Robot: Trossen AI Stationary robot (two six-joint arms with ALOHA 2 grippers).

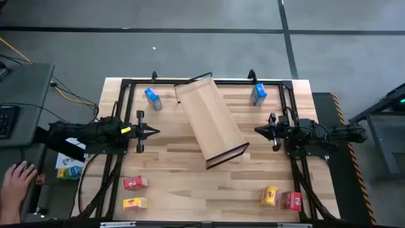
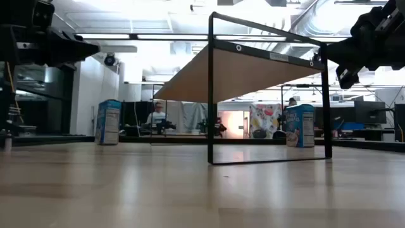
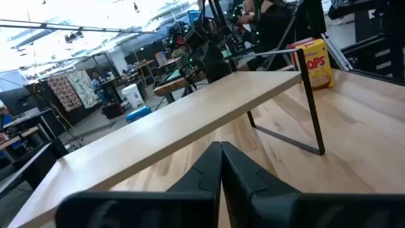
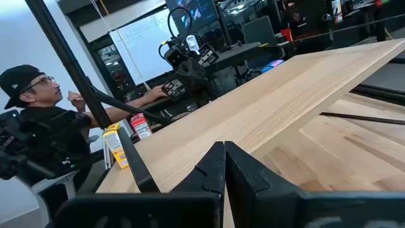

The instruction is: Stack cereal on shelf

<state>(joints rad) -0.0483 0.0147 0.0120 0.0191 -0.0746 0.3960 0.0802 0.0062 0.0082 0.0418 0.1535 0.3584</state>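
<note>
The shelf (image 1: pixel 211 121), a light-wood board on dark end frames, stands slantwise at the table's middle, its frame's lower bar (image 2: pixel 269 158) on the tabletop. Two blue cereal boxes (image 1: pixel 152 98) (image 1: pixel 258 94) stand near the far edge. A red box (image 1: pixel 135 183) and a yellow box (image 1: pixel 135 202) lie near-left; a yellow box (image 1: pixel 270 196) and a red box (image 1: pixel 291 201) lie near-right. My left gripper (image 1: pixel 154 132) hovers shut left of the shelf. My right gripper (image 1: pixel 258 130) hovers shut right of it. Both point at the board (image 3: pixel 190 120) (image 4: pixel 285 101).
A dark metal frame (image 1: pixel 190 81) runs along the table's far edge and sides. A person's hand (image 1: pixel 16 180) and some small boxes (image 1: pixel 68 166) are off the table's left side. A person (image 4: pixel 38 107) sits beyond the table.
</note>
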